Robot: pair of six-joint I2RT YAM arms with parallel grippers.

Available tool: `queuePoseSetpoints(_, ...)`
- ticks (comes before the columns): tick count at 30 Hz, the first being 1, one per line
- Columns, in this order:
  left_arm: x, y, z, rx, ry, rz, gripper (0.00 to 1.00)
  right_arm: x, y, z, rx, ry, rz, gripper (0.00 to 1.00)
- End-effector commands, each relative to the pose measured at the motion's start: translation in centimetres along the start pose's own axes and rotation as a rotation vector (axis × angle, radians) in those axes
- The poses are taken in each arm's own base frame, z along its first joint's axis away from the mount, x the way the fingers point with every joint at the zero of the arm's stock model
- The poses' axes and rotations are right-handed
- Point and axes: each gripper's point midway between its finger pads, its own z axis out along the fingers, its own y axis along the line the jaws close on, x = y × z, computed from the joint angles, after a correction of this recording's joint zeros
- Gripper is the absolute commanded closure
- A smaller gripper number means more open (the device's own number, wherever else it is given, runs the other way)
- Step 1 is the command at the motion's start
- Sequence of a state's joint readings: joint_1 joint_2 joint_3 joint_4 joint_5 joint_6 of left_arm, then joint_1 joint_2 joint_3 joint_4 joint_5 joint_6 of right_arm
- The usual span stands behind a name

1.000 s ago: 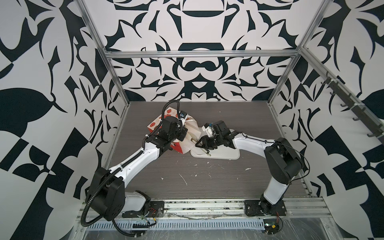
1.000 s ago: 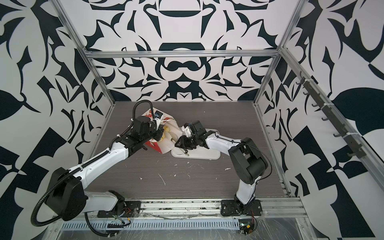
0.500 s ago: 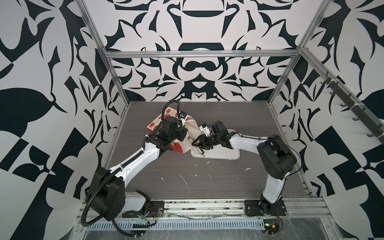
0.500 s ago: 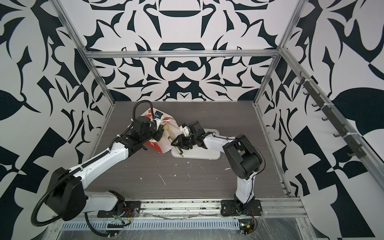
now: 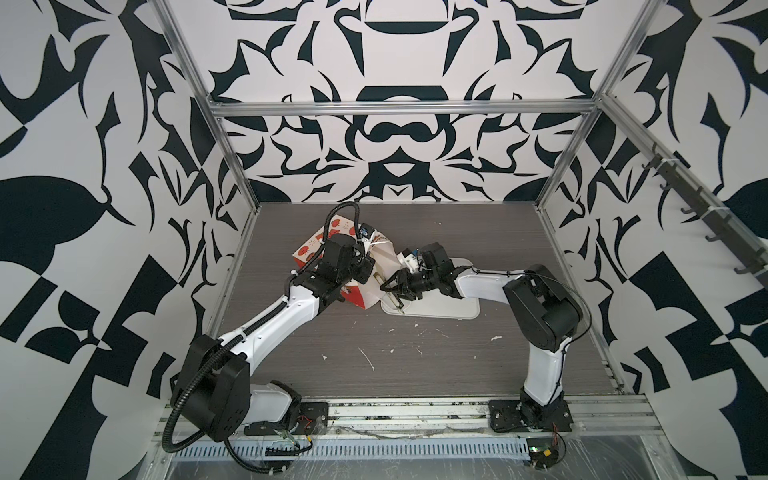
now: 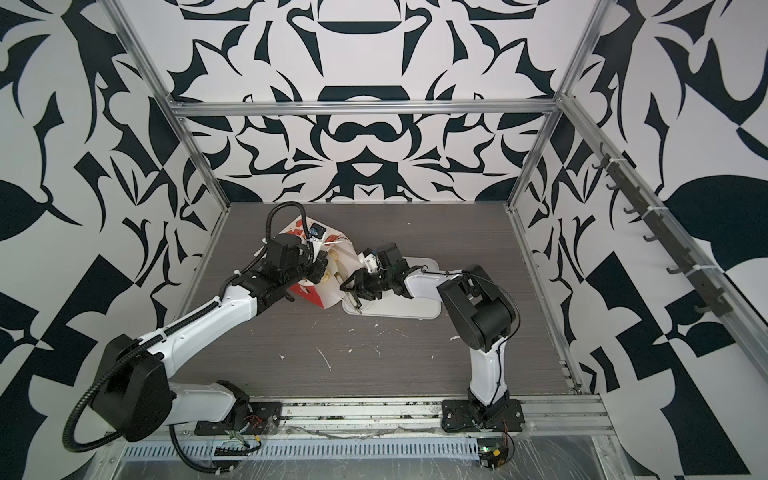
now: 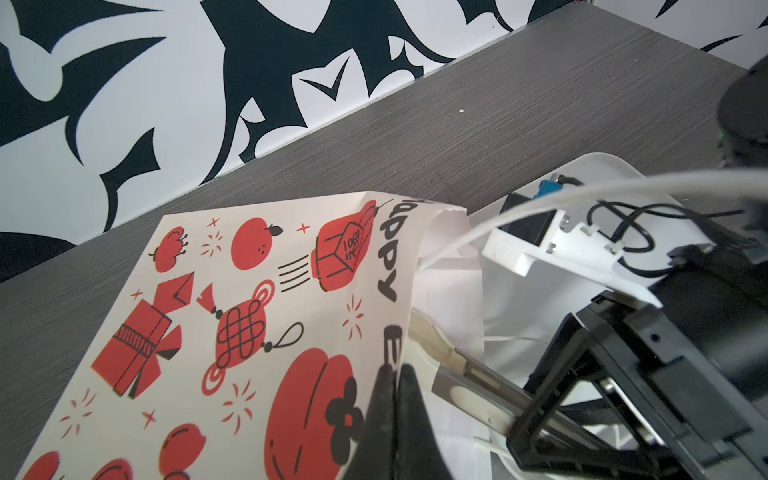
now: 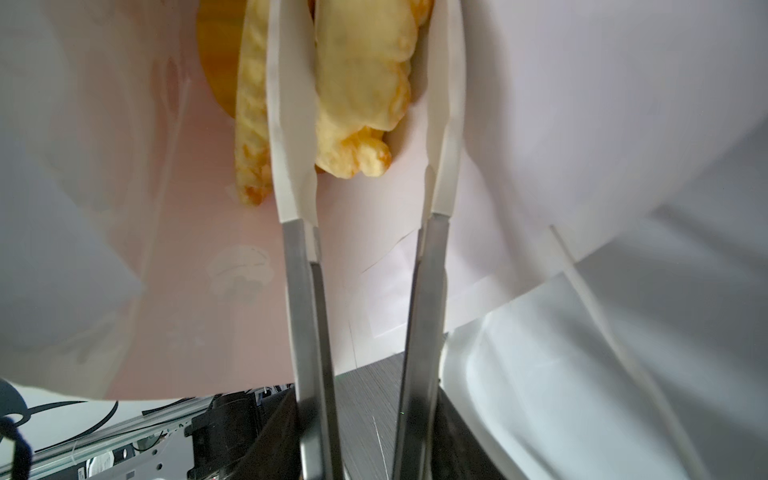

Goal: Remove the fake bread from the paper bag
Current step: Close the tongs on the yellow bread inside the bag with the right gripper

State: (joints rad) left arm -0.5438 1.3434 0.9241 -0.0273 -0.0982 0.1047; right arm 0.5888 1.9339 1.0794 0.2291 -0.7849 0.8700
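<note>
- We see the paper bag (image 5: 309, 247) lying on its side on the grey tabletop (image 5: 415, 374). Its outside is white with red pictures (image 7: 249, 332), and both top views show it (image 6: 305, 291).
- The bag's mouth stands open.
- The left end effector (image 7: 392, 374) is clenched tight on the top edge of the bag's mouth. Its two black fingers are pressed together with the paper between them.
- The right end effector (image 5: 392, 288) sits right at the bag's mouth. It is grasping a pair of tongs (image 8: 305, 311) with long grey arms and white tips (image 8: 291, 124).
- The tongs reach deep inside the bag. The tips stand apart, one on each side of a yellow piece of the fake bread (image 8: 357, 95).
- We cannot tell if the tips press on that piece. One tip shows a small gap beside it.
- All the fake bread we can see is inside the bag, far from its mouth.
- A long twisted piece (image 8: 249, 124) lies just beside the yellow one, and an orange piece (image 8: 216, 62) lies behind them.
- A thin white cord handle (image 8: 582, 291) hangs at the bag's mouth.
- A flat white tray (image 5: 444, 307) lies on the tabletop just beside the bag's mouth, under the right arm.
- Small white flecks (image 5: 368, 361) lie on the tabletop, well apart from the bag.
</note>
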Motion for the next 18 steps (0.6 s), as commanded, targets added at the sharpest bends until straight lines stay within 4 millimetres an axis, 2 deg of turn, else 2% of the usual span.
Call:
queuePoseSetpoints(1,-1.4,-0.4,-0.5,0.026,-0.050,0.001,1.00,-1.2,3.2,-0.5,-0.080,-0.021,-0.085,0.54)
queuePoseSetpoints(7,-1.4,-0.4,-0.4,0.026,-0.046,0.001,1.00,-0.9,2.7,-0.2,-0.069,-0.002,-0.089,0.58)
queuePoseSetpoints(10,-1.4,-0.3,-0.3,0.019,-0.044,-0.001,1.00,-0.8,2.7,-0.3,-0.066,-0.004,-0.095,0.66)
queuePoseSetpoints(14,-1.3,-0.3,-0.1,0.015,-0.040,-0.006,1.00,-0.6,3.1,-0.9,-0.056,-0.011,-0.114,0.76)
queuePoseSetpoints(18,-1.2,0.1,0.0,-0.003,-0.036,-0.011,1.00,-0.3,3.7,-2.1,-0.028,-0.026,-0.152,0.78)
